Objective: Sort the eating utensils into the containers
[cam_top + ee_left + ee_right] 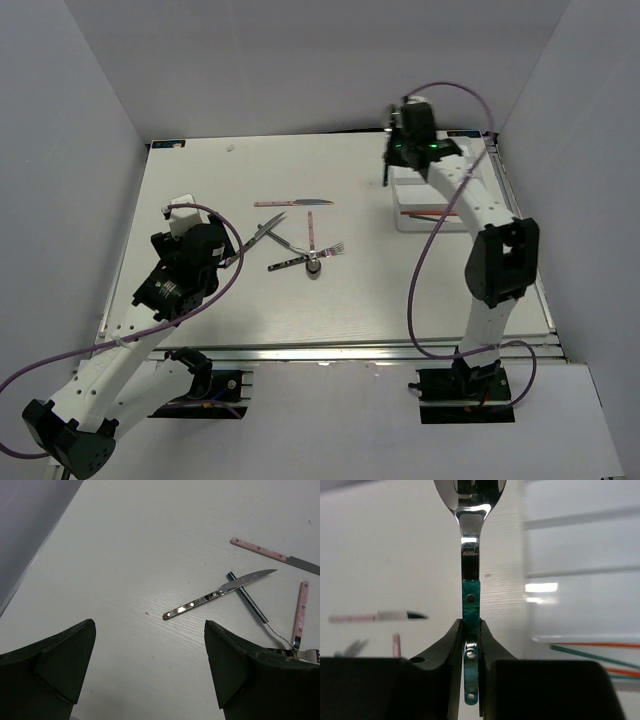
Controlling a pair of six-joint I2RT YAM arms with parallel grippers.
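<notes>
My right gripper point(471, 630) is shut on the green handle of a silver spoon point(470, 560), bowl pointing away. It holds the spoon above the table, just left of the white cutlery tray point(580, 580). In the top view this gripper point(388, 162) is at the tray's point(470, 170) far left corner. Orange and green sticks point(592, 650) lie in the tray. My left gripper point(150, 665) is open and empty, a little short of a silver knife point(215, 596) that lies across a dark-handled utensil point(248, 598). In the top view the left gripper point(228, 252) is left of the pile.
Loose on the table are a pink-handled knife point(293, 203), a second pink-handled utensil point(312, 232) and a fork point(305, 258) crossing near a small dark object point(314, 268). Grey walls close in the left, right and far sides.
</notes>
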